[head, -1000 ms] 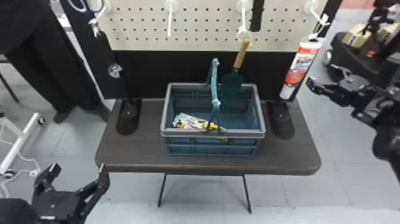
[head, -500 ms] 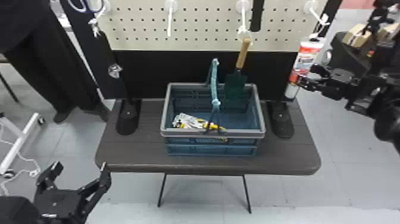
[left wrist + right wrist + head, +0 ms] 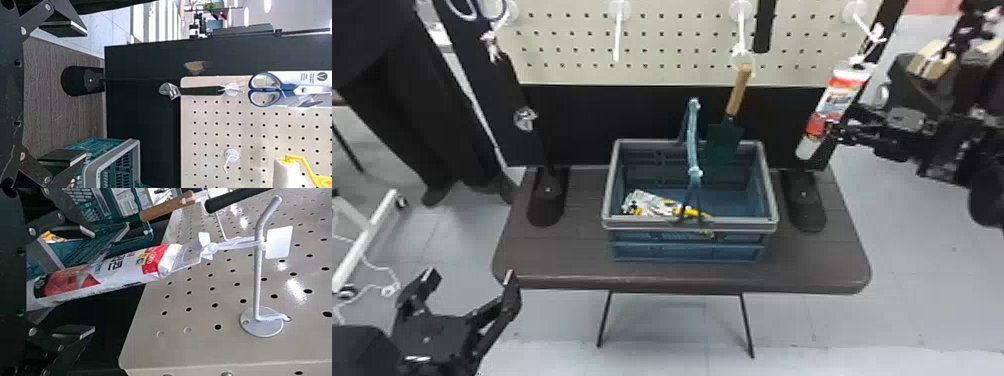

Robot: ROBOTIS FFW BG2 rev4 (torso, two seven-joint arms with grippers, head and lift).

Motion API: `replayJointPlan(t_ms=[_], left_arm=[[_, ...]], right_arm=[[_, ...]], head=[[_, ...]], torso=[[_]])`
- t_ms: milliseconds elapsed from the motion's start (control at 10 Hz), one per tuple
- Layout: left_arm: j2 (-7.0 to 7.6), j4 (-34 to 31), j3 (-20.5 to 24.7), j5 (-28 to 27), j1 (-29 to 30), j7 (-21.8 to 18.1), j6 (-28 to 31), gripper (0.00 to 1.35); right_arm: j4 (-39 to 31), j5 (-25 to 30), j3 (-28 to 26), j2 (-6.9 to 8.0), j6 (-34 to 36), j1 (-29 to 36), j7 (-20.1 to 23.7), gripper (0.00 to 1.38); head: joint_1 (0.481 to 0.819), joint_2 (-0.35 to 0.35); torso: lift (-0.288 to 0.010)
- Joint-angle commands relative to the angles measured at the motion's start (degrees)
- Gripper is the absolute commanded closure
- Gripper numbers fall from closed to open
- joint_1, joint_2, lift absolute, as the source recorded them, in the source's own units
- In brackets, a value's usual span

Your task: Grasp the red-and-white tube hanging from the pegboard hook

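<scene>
The light is bright and even, with white ceiling lamps (image 3: 267, 5) glowing in the left wrist view. In the right wrist view, glare spots the pegboard (image 3: 195, 344) beside the hook (image 3: 257, 278). In the head view, the black panel (image 3: 582, 115) lies dark above the pale floor (image 3: 932, 300).

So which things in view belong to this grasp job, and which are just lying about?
Job:
- red-and-white tube
- pegboard hook it hangs from
- right gripper, closing around the tube

Just there:
- crate
- trowel
- wrench
- scissors
- paint roller
- left gripper, open, away from the tube
</scene>
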Motion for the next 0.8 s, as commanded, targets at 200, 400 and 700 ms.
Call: replayJointPlan(t_ms=[200,400,700], left_arm=[[-0.02,0.0,0.0,0.2,0.1,0.0,0.0,0.21],[0.06,0.0,0.1,0.2,0.2,0.0,0.1,0.21],[0.06,0.0,0.1,0.3,0.3,0.0,0.0,0.21]], right_arm=[[1.2,-1.1,0.0,0.50,-1.2,0.7,-0.6,1.29],[0.2,-0.7,0.0,0.59,-1.8,0.9,-0.6,1.29],[0.5,-0.2,-0.1,0.67,-2.4,1.1,-0.7,1.29]], head=[[0.819,0.008],[0.819,0.008],[0.819,0.008]], torso=[[-0.100],[-0.100],[-0.100]])
